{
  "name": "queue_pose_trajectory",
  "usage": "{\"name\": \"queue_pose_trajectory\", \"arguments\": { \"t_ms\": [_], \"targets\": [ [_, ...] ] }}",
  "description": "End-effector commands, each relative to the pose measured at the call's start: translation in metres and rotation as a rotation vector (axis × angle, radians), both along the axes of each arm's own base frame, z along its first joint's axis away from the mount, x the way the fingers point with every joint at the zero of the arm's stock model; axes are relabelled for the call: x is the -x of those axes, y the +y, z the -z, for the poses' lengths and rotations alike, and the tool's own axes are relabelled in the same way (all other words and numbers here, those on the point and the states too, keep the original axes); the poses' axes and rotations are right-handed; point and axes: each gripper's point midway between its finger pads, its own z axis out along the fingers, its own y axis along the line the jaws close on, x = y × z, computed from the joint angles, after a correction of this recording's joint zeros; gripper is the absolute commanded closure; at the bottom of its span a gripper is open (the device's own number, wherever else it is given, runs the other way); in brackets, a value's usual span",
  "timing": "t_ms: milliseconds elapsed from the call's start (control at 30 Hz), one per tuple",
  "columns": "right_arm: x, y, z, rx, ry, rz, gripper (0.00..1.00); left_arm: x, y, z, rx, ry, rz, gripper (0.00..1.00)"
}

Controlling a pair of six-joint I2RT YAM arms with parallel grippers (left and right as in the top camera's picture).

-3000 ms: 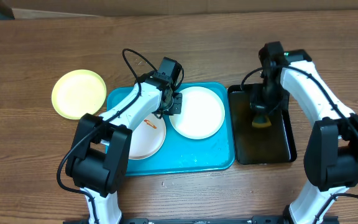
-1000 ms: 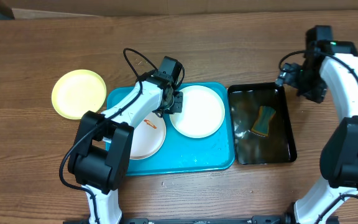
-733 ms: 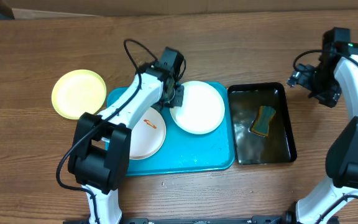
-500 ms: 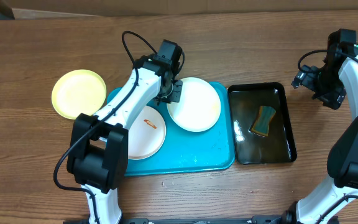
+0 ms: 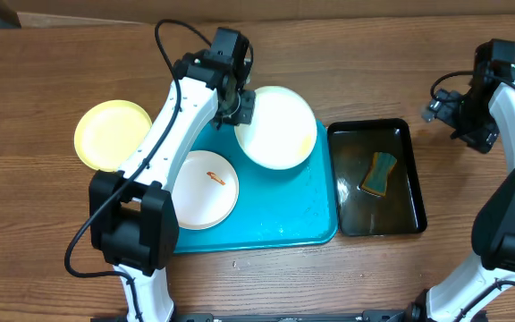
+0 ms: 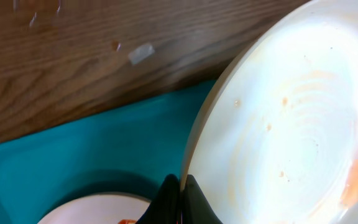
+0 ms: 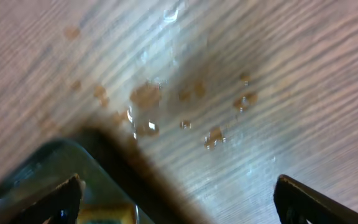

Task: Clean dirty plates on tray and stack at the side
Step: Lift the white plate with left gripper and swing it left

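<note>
Above the wooden table, upper centre, my left gripper is pinching a white plate by its rim, risking slippage; my right gripper is gaping empty.

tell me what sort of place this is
Most likely a robotics lab bench staged as a dishwashing station, not a real kitchen: a left arm and right arm at a wooden table, a turquoise tray with a smeared plate, and a black tub of water with a sponge.
</note>
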Motion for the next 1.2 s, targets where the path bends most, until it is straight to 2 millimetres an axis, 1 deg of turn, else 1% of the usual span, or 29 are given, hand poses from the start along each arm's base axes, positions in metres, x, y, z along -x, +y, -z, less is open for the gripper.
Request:
{"name": "queue_pose_trajectory", "arguments": {
  "t_ms": [0, 133, 200, 267, 400, 567, 600, 633, 767, 867, 1000, 1100, 1167],
  "targets": [
    [-0.002, -0.025, -0.01, 0.016, -0.042, 0.081, 0.0, 0.001, -0.033, -0.024, 0.044, -0.057, 0.086, 0.96],
    [0.001, -0.035, -0.01, 0.017, -0.045, 0.105, 0.0, 0.005, -0.057, -0.028, 0.021, -0.102, 0.135, 0.96],
    [0.001, -0.036, -0.01, 0.017, -0.044, 0.107, 0.0, 0.005, -0.066, -0.03, -0.012, -0.135, 0.145, 0.96],
    [0.001, -0.036, -0.01, 0.017, -0.044, 0.107, 0.0, 0.009, -0.08, -0.034, -0.068, -0.183, 0.172, 0.96],
    [0.001, -0.036, -0.01, 0.017, -0.044, 0.107, 0.0, 0.011, -0.093, -0.046, -0.19, -0.282, 0.188, 0.96],
    [0.001, -0.036, -0.01, 0.017, -0.044, 0.107, 0.0, 0.016, -0.11, -0.074, -0.35, -0.449, 0.186, 0.96],
    [0.001, -0.036, -0.01, 0.017, -0.044, 0.107, 0.0, 0.02, -0.118, -0.087, -0.408, -0.517, 0.182, 0.96],
    [0.001, -0.036, -0.01, 0.017, -0.044, 0.107, 0.0, 0.022, -0.121, -0.095, -0.445, -0.559, 0.181, 0.96],
    [0.001, -0.036, -0.01, 0.017, -0.044, 0.107, 0.0, 0.031, -0.138, -0.12, -0.56, -0.697, 0.199, 0.96],
    [0.001, -0.036, -0.01, 0.017, -0.044, 0.107, 0.0, 0.04, -0.152, -0.144, -0.646, -0.816, 0.2, 0.96],
    [0.001, -0.036, -0.01, 0.017, -0.044, 0.107, 0.0, 0.048, -0.171, -0.171, -0.692, -0.934, 0.191, 0.96],
    [0.001, -0.036, -0.01, 0.017, -0.044, 0.107, 0.0, 0.052, -0.186, -0.18, -0.664, -0.975, 0.204, 0.96],
    [0.001, -0.036, -0.01, 0.017, -0.044, 0.107, 0.0, 0.053, -0.189, -0.182, -0.645, -0.988, 0.195, 0.96]
  ]
}}
